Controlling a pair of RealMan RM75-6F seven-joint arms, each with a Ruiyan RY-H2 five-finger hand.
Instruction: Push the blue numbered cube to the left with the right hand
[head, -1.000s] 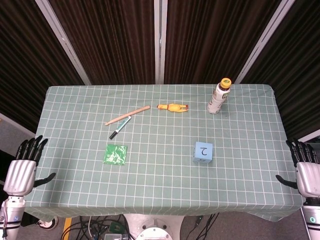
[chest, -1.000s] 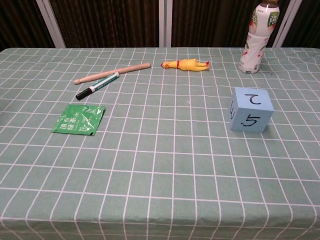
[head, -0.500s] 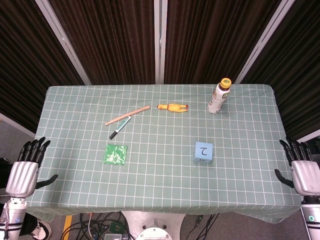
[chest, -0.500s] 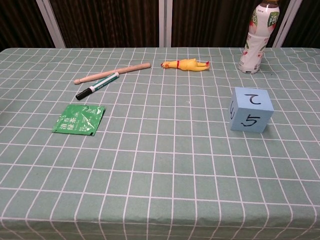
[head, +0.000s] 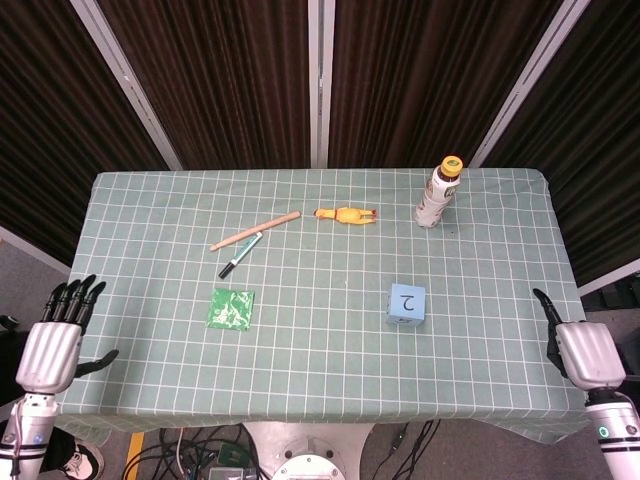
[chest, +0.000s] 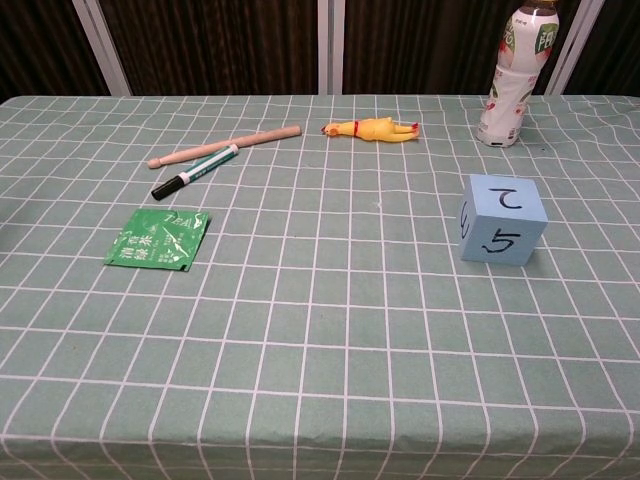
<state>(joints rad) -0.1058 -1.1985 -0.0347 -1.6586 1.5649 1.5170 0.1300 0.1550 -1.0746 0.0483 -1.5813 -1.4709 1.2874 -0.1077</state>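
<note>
The blue numbered cube (head: 406, 304) sits on the green checked tablecloth, right of centre; in the chest view the blue cube (chest: 502, 220) shows a 2 on top and a 5 on its front. My right hand (head: 580, 350) hangs off the table's right front corner, well to the right of the cube and apart from it, holding nothing, with one dark finger sticking out toward the table. My left hand (head: 55, 340) is off the left front corner, fingers spread and empty. Neither hand shows in the chest view.
A drink bottle (head: 438, 192) stands at the back right. A yellow rubber chicken (head: 345, 215), a wooden stick (head: 255, 231), a marker pen (head: 240, 255) and a green packet (head: 231, 308) lie left of the cube.
My right hand has dropped lower, turned and moved slightly in toward the table's corner. The left hand has sunk a little. The cube has not moved.
</note>
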